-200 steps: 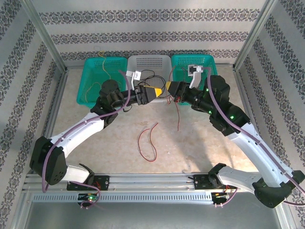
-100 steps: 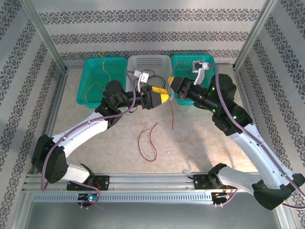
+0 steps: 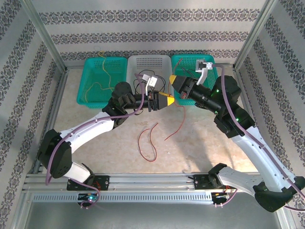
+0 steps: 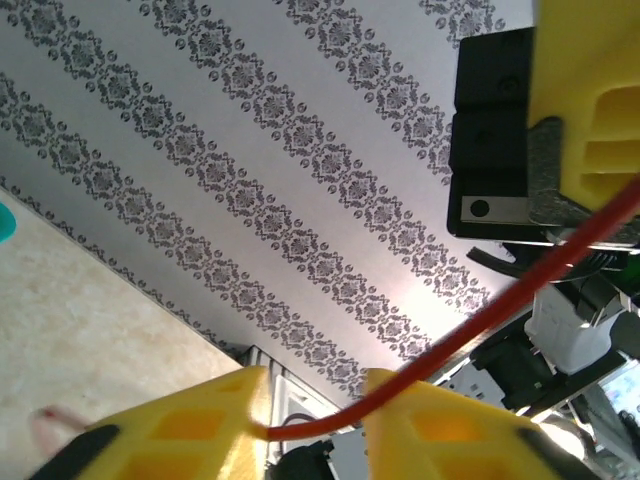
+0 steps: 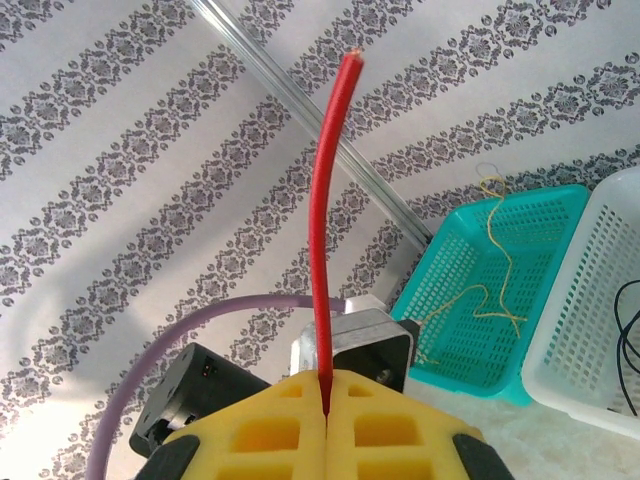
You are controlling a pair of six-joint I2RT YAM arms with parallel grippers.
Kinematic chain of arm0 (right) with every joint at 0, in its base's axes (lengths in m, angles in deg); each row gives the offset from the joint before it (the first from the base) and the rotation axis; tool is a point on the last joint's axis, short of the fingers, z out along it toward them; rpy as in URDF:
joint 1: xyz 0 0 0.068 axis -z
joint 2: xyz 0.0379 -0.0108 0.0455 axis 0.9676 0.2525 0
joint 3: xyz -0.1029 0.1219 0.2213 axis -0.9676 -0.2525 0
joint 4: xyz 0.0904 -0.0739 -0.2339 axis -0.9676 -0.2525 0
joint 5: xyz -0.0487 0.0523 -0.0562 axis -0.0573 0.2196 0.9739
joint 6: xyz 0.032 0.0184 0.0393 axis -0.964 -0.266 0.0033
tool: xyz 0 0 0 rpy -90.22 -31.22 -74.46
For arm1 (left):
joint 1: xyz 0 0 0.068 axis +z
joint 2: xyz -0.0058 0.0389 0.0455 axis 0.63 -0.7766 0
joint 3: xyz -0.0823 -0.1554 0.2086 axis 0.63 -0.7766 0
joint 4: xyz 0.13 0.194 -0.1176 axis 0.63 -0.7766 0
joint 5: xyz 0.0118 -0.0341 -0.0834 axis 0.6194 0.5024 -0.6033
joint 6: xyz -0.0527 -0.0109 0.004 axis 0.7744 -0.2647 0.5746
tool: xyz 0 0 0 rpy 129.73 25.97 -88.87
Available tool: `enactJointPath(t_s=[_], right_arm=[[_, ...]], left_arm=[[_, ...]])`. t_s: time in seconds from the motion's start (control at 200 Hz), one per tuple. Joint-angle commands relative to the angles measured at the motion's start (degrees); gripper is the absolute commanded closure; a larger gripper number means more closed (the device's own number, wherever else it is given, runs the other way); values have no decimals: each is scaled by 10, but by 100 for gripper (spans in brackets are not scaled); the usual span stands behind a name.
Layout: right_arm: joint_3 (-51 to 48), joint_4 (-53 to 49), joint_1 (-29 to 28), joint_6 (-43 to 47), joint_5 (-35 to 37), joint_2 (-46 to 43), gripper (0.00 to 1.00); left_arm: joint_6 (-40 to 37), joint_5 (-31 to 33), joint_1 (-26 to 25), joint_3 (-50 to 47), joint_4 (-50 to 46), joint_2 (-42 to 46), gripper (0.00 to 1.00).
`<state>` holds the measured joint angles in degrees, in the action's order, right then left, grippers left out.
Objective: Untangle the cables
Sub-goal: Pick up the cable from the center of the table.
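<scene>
Nearer now, left gripper (image 4: 318,392) straddles the red cable (image 4: 480,322) right gripper (image 5: 327,382) pinches.

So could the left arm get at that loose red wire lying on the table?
Probably yes. The loose red wire lies on bare table near the left arm, nothing covering it. But its jaws sit around another red wire that the right arm's jaws hold.

Yellow jaws, red cable (image 5: 325,230), teal baskets (image 3: 114,67), white basket (image 3: 147,64), grey damask-striped wallpaper (image 3: 143,28), beige mottled tabletop (image 3: 200,148)
</scene>
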<state>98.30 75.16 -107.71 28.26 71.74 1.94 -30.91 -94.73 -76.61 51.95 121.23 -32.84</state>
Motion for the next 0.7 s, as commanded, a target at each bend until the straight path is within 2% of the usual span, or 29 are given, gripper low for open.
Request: enactJointPath(t_s=[0.0,0.15,0.205,0.285,0.4,0.445,0.575,0.695], right_arm=[[-13,21,7,-6,-5,-9,100],[-26,19,8,-4,4,-20,100],[-29,17,9,-3,7,-24,100],[-32,4,10,1,16,-28,89],[-40,-25,11,12,34,-40,61],[-47,-38,11,18,39,-48,54],[-73,-95,13,35,62,-70,44],[-92,-155,17,47,79,-76,44]], left_arm=[[5,-8,-8,17,33,-2,83],[15,0,-7,21,37,-11,100],[25,2,-7,21,51,-15,100],[42,4,-4,20,75,-23,100],[84,6,10,12,123,-39,100],[111,8,18,4,158,-45,100],[175,8,48,-12,231,-58,100],[167,0,71,-9,211,-51,100]])
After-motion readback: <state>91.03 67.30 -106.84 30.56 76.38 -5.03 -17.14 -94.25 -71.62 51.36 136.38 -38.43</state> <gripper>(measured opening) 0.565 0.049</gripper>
